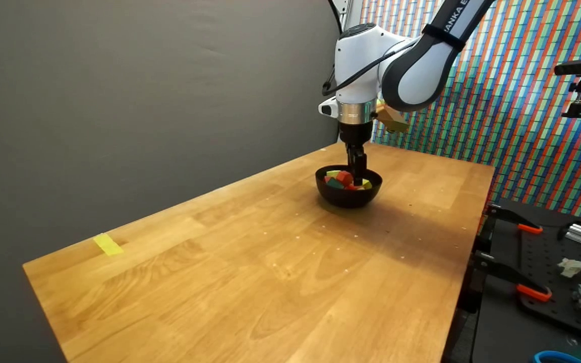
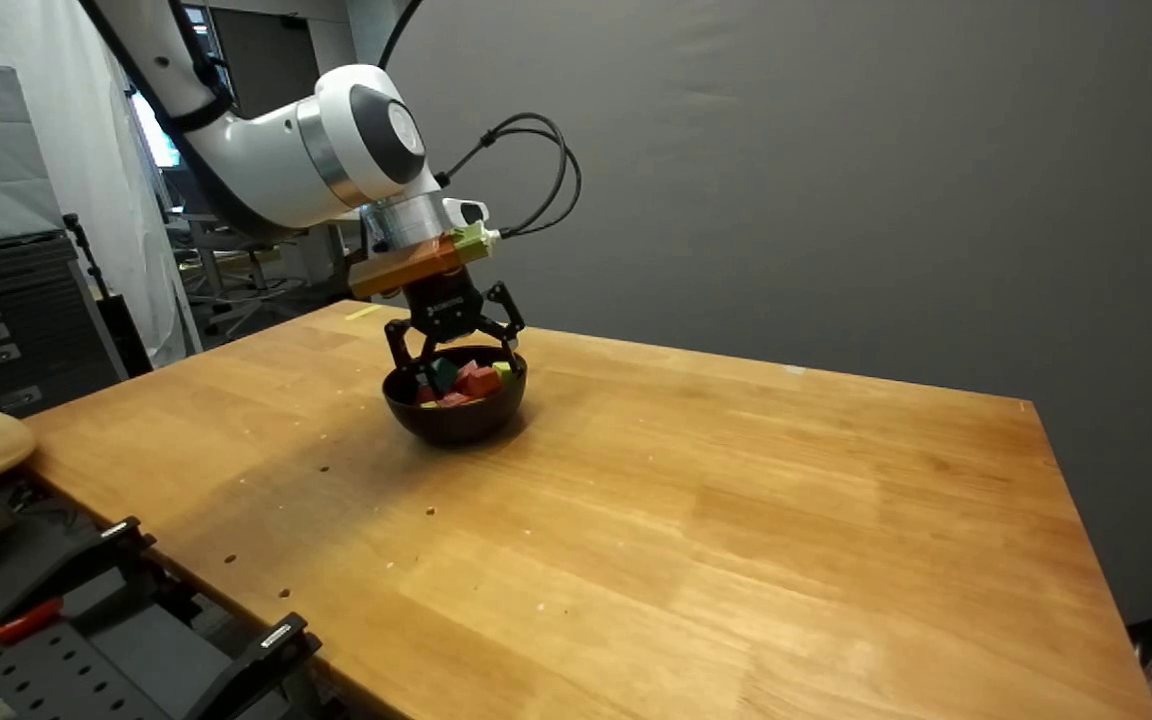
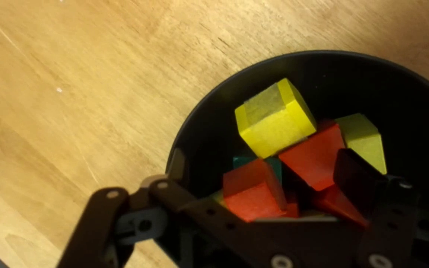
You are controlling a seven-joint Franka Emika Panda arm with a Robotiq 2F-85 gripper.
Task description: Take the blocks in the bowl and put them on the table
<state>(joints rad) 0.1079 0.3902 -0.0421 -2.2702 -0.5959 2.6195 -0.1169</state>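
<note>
Several small blocks in red, yellow, green and teal fill the black bowl [image 1: 343, 199], which rests on the wooden table [image 1: 210, 302]. In the wrist view a yellow block [image 3: 276, 121] leans near the bowl's far wall, beside a red block [image 3: 313, 156]. Another red block [image 3: 253, 195] lies over a teal block [image 3: 240, 161], and a yellow-green block [image 3: 367, 147] sits to the right. My gripper [image 2: 474, 377] points down into the bowl with its jaws wide apart. Its fingers [image 3: 354, 175] straddle the pile, holding nothing. Its linkage hides the lower part of the bowl in the wrist view.
A flat yellow tape patch [image 1: 108, 244] is stuck near a table edge. Beyond the long edge, black clamps with orange tips [image 1: 532, 292] stand on a dark side bench. A grey wall [image 1: 144, 101] rises behind the table.
</note>
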